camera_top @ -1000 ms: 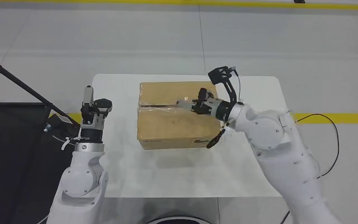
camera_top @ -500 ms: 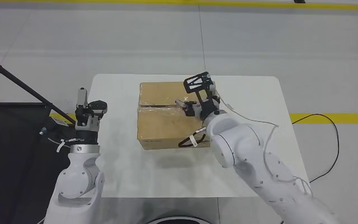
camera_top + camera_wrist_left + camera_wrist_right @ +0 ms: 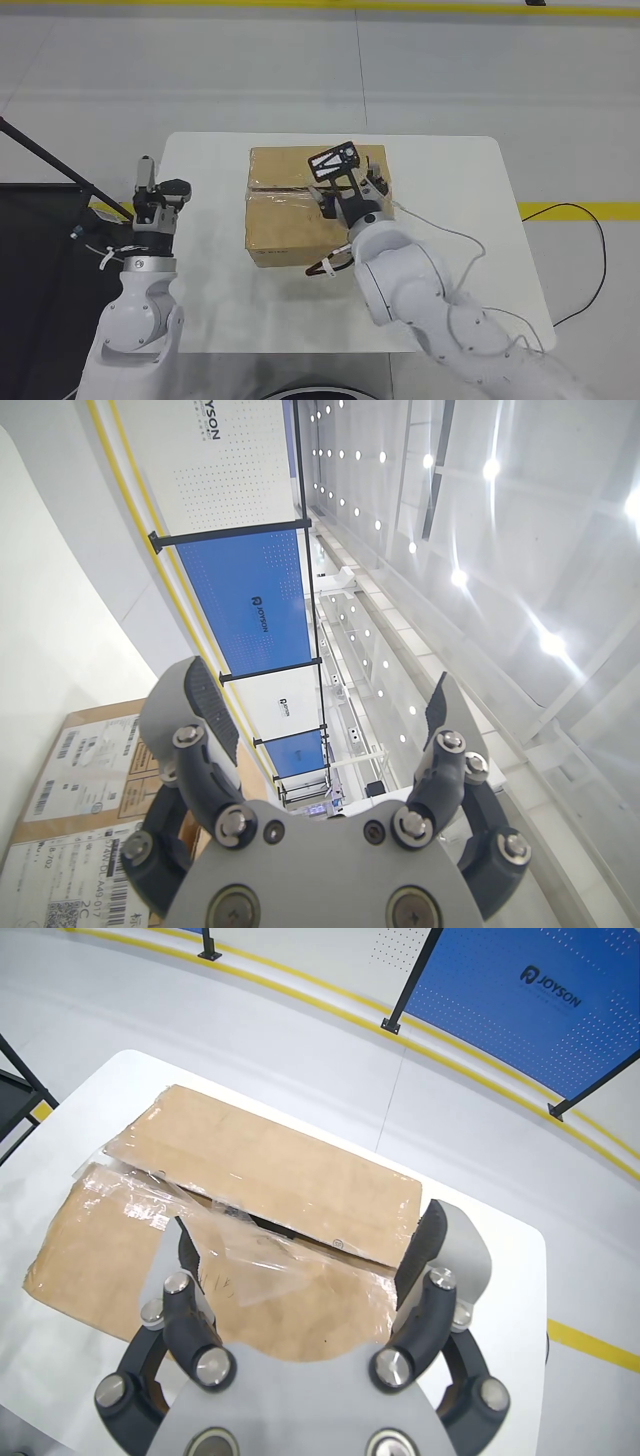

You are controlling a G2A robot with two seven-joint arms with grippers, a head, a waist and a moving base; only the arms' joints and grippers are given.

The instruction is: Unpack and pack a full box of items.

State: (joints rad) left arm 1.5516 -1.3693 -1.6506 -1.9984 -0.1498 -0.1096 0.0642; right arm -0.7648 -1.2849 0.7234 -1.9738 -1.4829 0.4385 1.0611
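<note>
**Taped carton with split seam, centre of surface; both pincers empty**

**Item 1. Left pincer (image 3: pixel 320 680).** It stands at the left edge of the white rounded surface (image 3: pixel 450 180), well apart from the carton. It points up toward the ceiling with its jaws spread wide and nothing between them. It appears to be parked clear, leaving the carton to the other arm.

**Item 2. Brown rectangular cardboard box (image 3: pixel 300 205).**
- Position: it sits flat on its base at the middle of the surface. The side facing the left arm carries white printed paper labels (image 3: pixel 75 760).
- Lid: the two top flaps are down but no longer sealed. The far flap stands slightly proud along the central seam, leaving a narrow dark gap.
- Tape: a crinkled clear plastic tape strip (image 3: pixel 250 1253) has come loose and lies across the near flap.
- Contents: hidden, as the gap shows only shadow. No item lies out on the surface.

**Item 3. Right pincer (image 3: pixel 305 1223).** It hangs over the near flap toward the right end of the seam. Its jaws are apart and grip nothing, and the loose tape lies below and between them. This placement probably suits catching the tape or a flap edge, so the unpacking is judged to be at its opening stage. The film looks thin and slippery, and it may tear rather than peel.
</note>
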